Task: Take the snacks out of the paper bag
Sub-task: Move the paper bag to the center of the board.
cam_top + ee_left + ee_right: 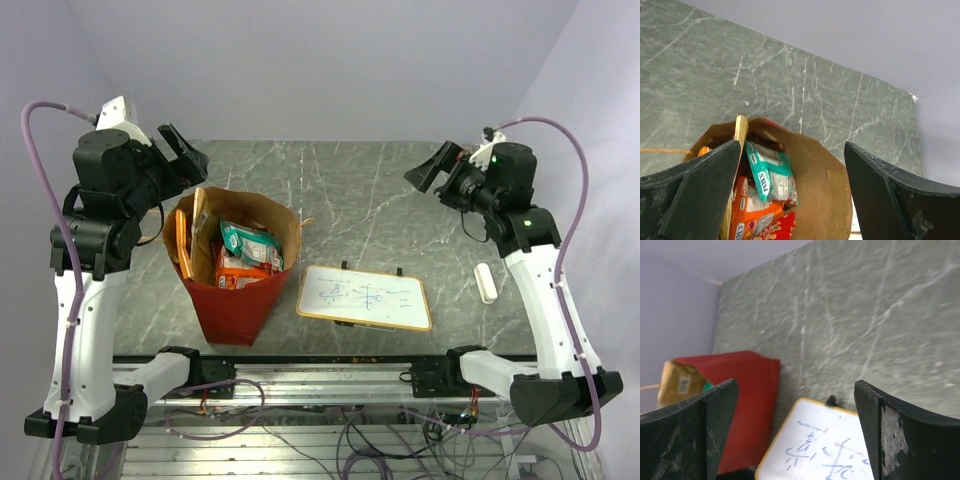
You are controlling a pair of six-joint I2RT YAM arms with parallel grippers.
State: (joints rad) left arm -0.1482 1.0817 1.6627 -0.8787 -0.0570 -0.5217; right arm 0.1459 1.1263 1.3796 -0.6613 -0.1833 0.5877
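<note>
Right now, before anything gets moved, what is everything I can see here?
paper bag: one, red outside and brown inside, standing open on the table's left
large chip bags: two, one orange and one tan, upright against the bag's left inner wall
teal packet: one, teal, on top inside the bag
orange packet: one, orange, under the teal one
red packet: one, red, low in the bag, partly hidden
whiteboard: one, white with a yellowish frame, flat beside the bag
white bar: one, white, near the table's right edge
table: one, grey-green marbled
left gripper: one, black, open above the bag
right gripper: one, black, open, raised on the right
</note>
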